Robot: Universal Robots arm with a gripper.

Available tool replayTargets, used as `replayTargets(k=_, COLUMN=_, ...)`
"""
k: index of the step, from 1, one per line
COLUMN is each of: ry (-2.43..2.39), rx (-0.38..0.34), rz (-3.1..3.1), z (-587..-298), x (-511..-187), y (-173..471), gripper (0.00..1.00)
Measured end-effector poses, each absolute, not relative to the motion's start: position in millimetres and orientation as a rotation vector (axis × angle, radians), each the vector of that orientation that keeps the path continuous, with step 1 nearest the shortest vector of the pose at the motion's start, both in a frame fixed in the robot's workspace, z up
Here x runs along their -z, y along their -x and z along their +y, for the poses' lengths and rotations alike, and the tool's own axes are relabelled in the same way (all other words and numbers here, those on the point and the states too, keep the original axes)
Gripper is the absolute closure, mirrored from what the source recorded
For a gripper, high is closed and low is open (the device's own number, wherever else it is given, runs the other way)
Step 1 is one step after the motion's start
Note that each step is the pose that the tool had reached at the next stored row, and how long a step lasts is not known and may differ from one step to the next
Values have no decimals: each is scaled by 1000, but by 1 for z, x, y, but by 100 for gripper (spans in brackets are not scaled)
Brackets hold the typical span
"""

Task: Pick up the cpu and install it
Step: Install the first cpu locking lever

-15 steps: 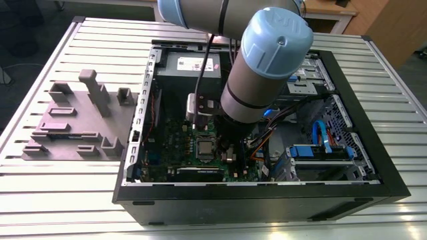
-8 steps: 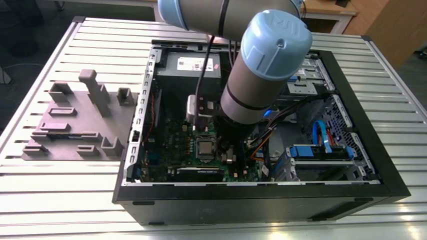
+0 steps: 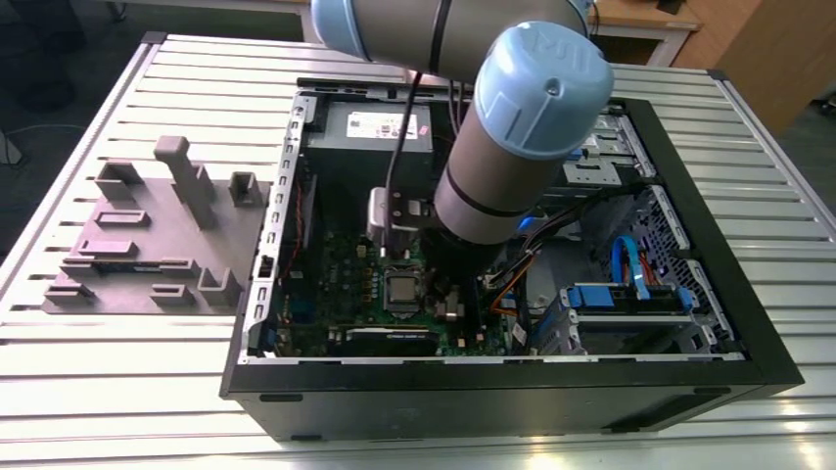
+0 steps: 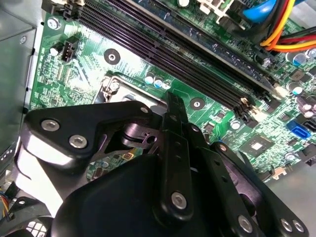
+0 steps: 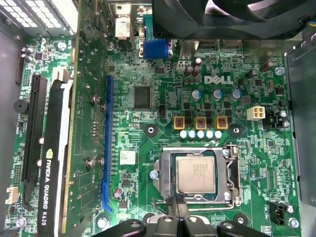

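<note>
The cpu (image 5: 196,176) lies flat inside the socket (image 5: 193,178) on the motherboard (image 5: 207,98), so the placing part of the job looks done or all but done: in the first wrist view its square silver-grey top sits level and square to the socket frame, with an even dark margin on the sides that show. Whether it is fully seated on the contacts cannot be judged from here. What seems left is securing the lever, since the metal cover plate is already down around the chip, with the chip's top showing through its window. The tool (image 5: 183,213) hangs just beside the socket's near edge, its dark fingers (image 5: 178,207) drawn close together at the frame and not gripping the chip; they appear shut on nothing, though the tips are partly hidden by the tool's own body. In the second wrist view the tool (image 4: 170,106) blocks most of the socket, with the memory slots (image 4: 168,47) running just beyond it. In the exterior view the arm (image 3: 503,147) reaches down into the open computer case (image 3: 523,401) on the slatted bench (image 3: 117,372), directly over the socket (image 3: 401,292); the grey plastic fixture (image 3: 157,245) stands outside the case, well apart from the socket.
</note>
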State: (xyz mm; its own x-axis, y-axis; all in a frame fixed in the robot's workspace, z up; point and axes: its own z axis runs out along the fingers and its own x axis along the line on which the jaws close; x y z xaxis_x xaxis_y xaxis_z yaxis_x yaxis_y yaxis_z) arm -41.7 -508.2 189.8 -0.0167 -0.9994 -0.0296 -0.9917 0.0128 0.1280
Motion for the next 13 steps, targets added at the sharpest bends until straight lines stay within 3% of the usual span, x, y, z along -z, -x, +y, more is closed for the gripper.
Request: replayTargets(k=13, ry=-2163, rx=171, rz=-2175, z=-508, x=-183, y=38, gripper=89)
